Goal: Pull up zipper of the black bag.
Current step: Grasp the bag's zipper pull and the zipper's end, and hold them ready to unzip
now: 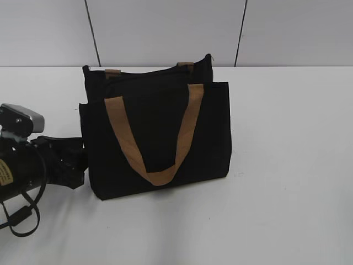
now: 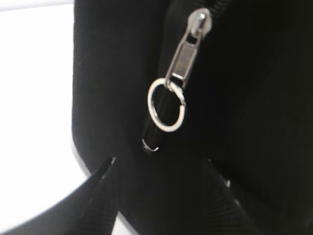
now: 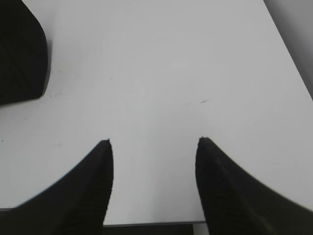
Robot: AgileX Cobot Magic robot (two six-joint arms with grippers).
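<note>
The black bag (image 1: 160,132) stands upright on the white table, its tan straps facing the camera. My left gripper (image 1: 77,165) is at the bag's lower left side. In the left wrist view the zipper (image 2: 183,61) is a silver-grey pull tab with a round metal ring (image 2: 166,105) hanging on the black zip line. My left gripper (image 2: 164,169) is open, its fingertips spread to either side just below the ring and not touching it. My right gripper (image 3: 154,142) is open and empty over bare table. A corner of the bag (image 3: 19,49) shows at the upper left of the right wrist view.
The white table (image 1: 287,165) stretches around the bag, with a grey panelled wall (image 1: 165,27) behind. The table's front edge (image 3: 151,223) lies just under my right gripper. The right arm is out of the exterior view.
</note>
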